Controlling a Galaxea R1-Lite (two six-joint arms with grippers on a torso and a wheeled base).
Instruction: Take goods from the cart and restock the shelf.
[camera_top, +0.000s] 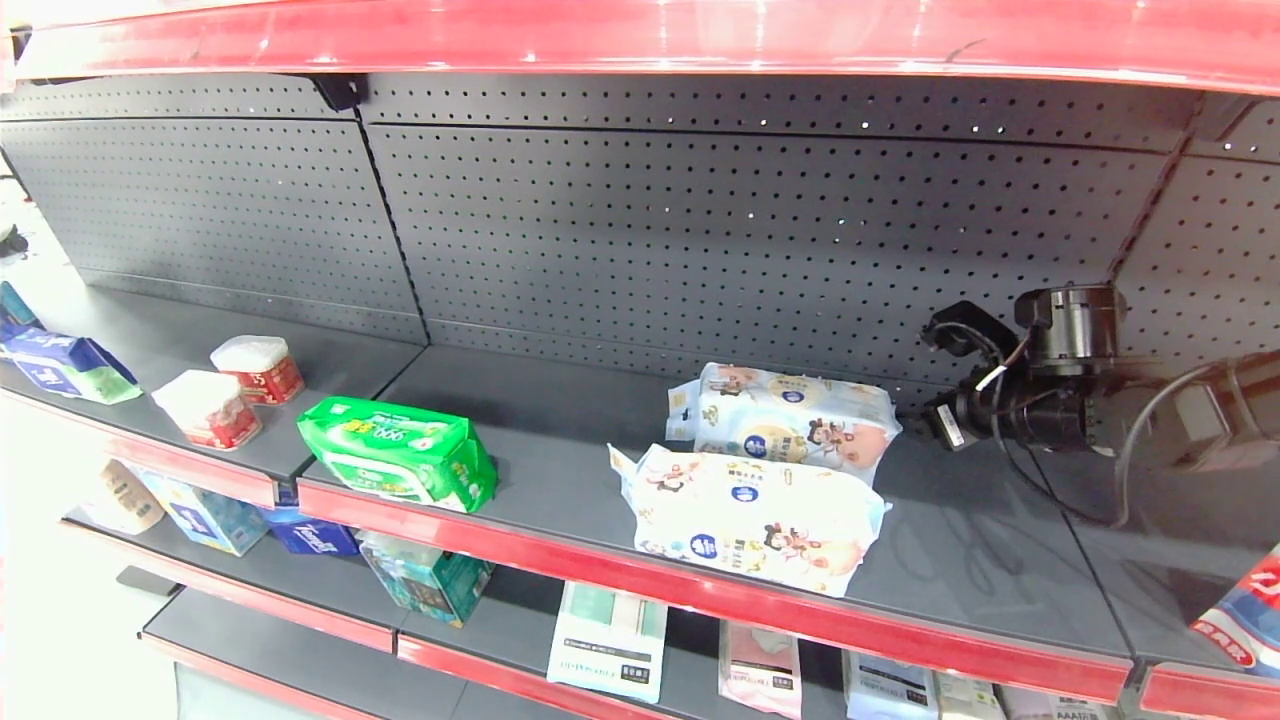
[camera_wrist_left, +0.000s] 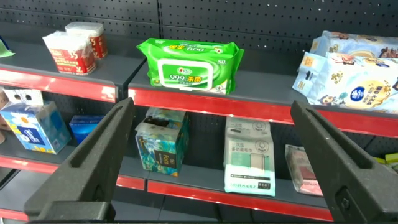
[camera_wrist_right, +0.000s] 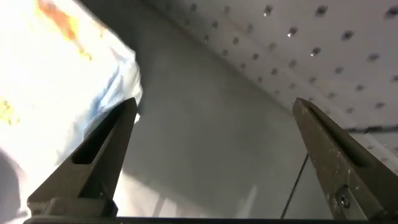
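The far wipes pack lies flat on the shelf, in the middle bay, close to the pegboard back wall. The near wipes pack has the same cartoon print and lies just in front of it. The two seem to touch, and the near one reaches out to the red front lip. To the left, well apart, a green pack sits at the front edge. Further left, in the next bay, stand two small red and white packs, and blue packs lie at the far left end.

My right gripper is on the shelf just to the right of the far wipes pack, low over the board, with its fingers spread apart and nothing between them. In my right wrist view the corner of this pack is just beside one finger; I cannot tell if they touch.

My left gripper is in front of the shelf with its fingers wide apart and holding nothing. Between them I see the green pack, and on the shelf below a teal box and a white and green pack.

Bare board lies between the green pack and the wipes packs, and also to the right of my right gripper. The upper shelf's red lip hangs over the bay.
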